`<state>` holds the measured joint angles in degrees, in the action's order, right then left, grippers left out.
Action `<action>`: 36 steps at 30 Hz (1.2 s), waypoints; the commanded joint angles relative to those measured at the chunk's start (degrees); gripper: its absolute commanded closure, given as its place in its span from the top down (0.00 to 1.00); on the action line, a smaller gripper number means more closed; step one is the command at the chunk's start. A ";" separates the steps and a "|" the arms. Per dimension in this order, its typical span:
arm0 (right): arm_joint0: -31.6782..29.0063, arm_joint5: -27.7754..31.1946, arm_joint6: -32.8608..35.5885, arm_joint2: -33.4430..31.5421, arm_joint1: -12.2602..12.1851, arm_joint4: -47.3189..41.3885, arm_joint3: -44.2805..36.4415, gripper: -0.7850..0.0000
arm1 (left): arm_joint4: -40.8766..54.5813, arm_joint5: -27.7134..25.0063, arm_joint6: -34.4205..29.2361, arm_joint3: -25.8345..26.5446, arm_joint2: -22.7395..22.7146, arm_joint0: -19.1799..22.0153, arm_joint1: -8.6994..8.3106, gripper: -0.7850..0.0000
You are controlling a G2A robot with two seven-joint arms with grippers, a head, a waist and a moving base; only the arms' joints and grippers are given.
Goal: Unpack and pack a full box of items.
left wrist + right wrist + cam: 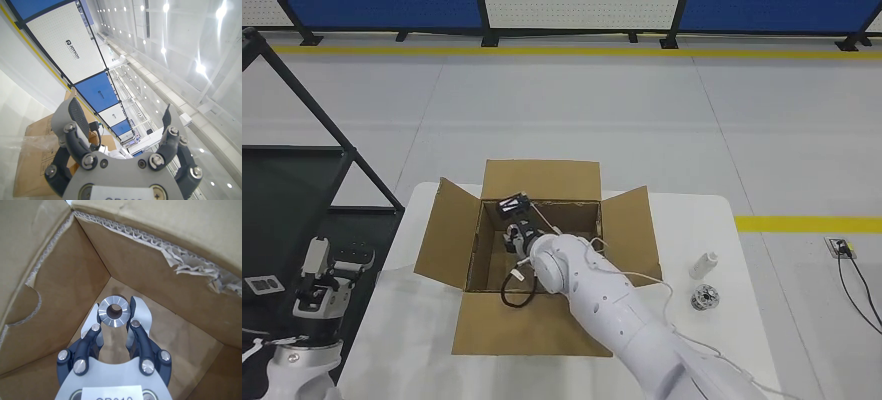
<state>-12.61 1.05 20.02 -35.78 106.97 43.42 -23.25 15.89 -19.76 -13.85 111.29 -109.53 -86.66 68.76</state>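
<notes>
- While my right gripper [114, 307] is down inside the box [56, 275], I see its fingers clenched on a ring [121, 317], one pad touching each side.
- That ring is bright metal with fine radial slits, and its bore faces my wrist camera. It sits near an inner corner of the box. I can't tell whether it touches the floor.
- From the top view, the box [442, 245] stands on the table [392, 330] with all four flaps folded out, and my right arm reaches into it from the near side.
- My left gripper [121, 107] is released, fingers spread wide with nothing between them. It points up toward the ceiling, off the table's left edge and well apart from the box.
- On the table right of the box, a white bottle [703, 265] lies just beside a small round metal part [703, 297].
</notes>
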 commanded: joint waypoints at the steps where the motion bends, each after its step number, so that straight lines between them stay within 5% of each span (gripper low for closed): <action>1: -0.61 -0.17 -0.54 -0.87 -0.83 0.48 -1.68 0.00 | -0.03 -0.07 -0.05 0.05 -0.06 -0.01 0.01 1.00; 12: -9.34 -2.62 1.18 -7.19 -6.95 7.56 -20.35 0.00 | -0.14 -0.06 0.35 0.36 -0.22 -0.28 0.12 1.00; 23: -28.75 -3.59 2.57 -18.37 -13.51 16.54 -50.19 0.00 | -0.41 -0.18 0.47 0.21 0.12 0.08 0.20 1.00; 36: -29.57 -3.49 3.31 -18.92 -13.69 16.21 -51.27 0.00 | -0.57 -0.17 0.40 -0.20 0.46 0.52 0.28 1.00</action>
<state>-42.18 -2.43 23.33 -54.69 93.28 59.62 -74.52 15.24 -19.90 -13.49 111.11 -109.05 -86.15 69.04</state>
